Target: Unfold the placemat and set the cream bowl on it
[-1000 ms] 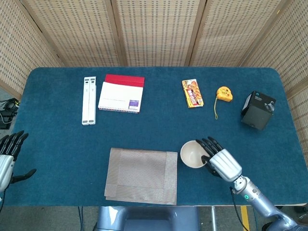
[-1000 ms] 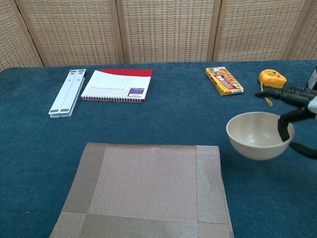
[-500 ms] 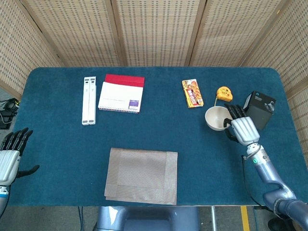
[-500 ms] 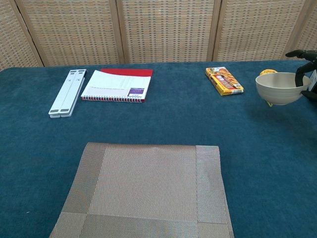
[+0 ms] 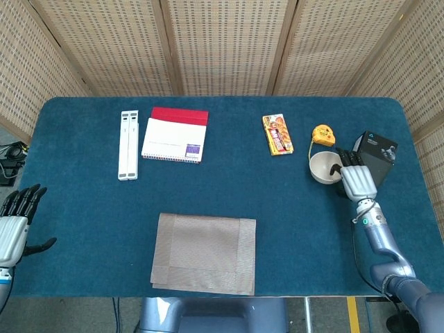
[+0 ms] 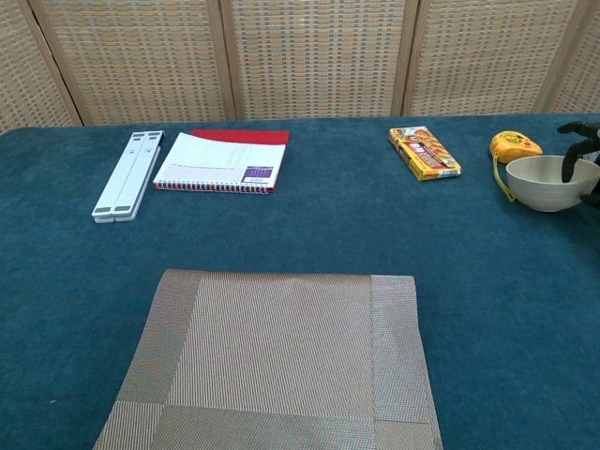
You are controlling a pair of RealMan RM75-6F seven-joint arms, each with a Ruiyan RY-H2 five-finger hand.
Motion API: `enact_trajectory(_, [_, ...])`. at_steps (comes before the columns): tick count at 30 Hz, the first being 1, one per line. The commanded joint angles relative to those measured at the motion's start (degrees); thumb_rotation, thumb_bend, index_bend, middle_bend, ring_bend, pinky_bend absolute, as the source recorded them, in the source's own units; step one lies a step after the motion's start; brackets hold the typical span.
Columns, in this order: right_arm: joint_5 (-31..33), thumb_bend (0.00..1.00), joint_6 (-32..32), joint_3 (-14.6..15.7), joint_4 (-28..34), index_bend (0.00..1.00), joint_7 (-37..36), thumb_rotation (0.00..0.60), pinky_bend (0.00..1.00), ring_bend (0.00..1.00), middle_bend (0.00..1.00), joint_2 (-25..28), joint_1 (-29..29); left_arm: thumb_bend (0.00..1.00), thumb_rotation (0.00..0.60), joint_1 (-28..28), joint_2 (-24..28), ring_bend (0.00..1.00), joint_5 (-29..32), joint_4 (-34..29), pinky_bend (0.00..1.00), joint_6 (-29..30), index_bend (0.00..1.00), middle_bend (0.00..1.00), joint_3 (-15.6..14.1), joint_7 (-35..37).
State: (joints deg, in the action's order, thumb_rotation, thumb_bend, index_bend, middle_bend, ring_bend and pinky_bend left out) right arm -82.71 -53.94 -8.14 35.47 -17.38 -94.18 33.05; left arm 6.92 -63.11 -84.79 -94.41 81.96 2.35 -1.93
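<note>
The grey-brown woven placemat (image 5: 205,253) lies at the table's near edge, left of centre, and also fills the bottom of the chest view (image 6: 272,361). The cream bowl (image 5: 325,167) is far to the right, low over the blue cloth just in front of the tape measure. My right hand (image 5: 355,179) is letting go of it, with fingers hooked over its right rim (image 6: 572,167). The bowl (image 6: 548,183) looks empty. At the table's left edge my left hand (image 5: 14,220) holds nothing, its fingers stretched out.
Along the back lie a white folded stand (image 5: 128,144), a red-and-white notebook (image 5: 174,134), an orange snack box (image 5: 277,134) and a yellow tape measure (image 5: 322,134). A black box (image 5: 372,158) stands right behind the right hand.
My right hand has carried the bowl from beside the placemat's right edge out to the far right, then lowered it in front of the tape measure. The left hand barely shifted.
</note>
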Motion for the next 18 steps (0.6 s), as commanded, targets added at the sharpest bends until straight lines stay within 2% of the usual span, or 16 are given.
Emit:
enact_trajectory(1, [-0.4,0.19,-2.1,0.7,2.6,0.0,1.2,0.6,0.0,0.0,0.0,1.8,-0.9,0.0,0.6,-0.2,0.1,0.0,-0.3,0.0,0.0,0.5,0.0,0.0,-0.1,0.2])
enact_trajectory(5, [-2.2,0.12,-8.6,1.7,7.3,0.0,3.9,0.6,0.0,0.0,0.0,4.8,-3.1,0.0,0.6,-0.4,0.2,0.0,-0.7,0.0,0.0,1.1,0.0,0.0,-0.1,0.8])
enact_trajectory(9, [-4.4,0.01,-16.3,2.6,14.9,0.0,6.8,0.6,0.0,0.0,0.0,9.8,-6.2,0.0,0.6,-0.6,-0.1,0.0,-1.5,0.5,0.0,2.3,0.0,0.0,0.0,1.0])
enact_trajectory(14, [-5.2,0.0,-21.4,3.8,25.0,0.0,8.9,0.6,0.0,0.0,0.0,16.3,-10.0,0.0,0.6,-0.1,-0.3,0.0,-3.3,0.9,0.0,2.3,0.0,0.0,-0.4,1.0])
enact_trajectory(18, [-4.7,0.0,-24.6,4.5,31.4,0.0,7.9,0.6,0.0,0.0,0.0,20.1,-13.3,0.0,0.6,1.9,-1.0,0.0,-8.9,3.4,0.0,1.9,0.0,0.0,-1.4,0.7])
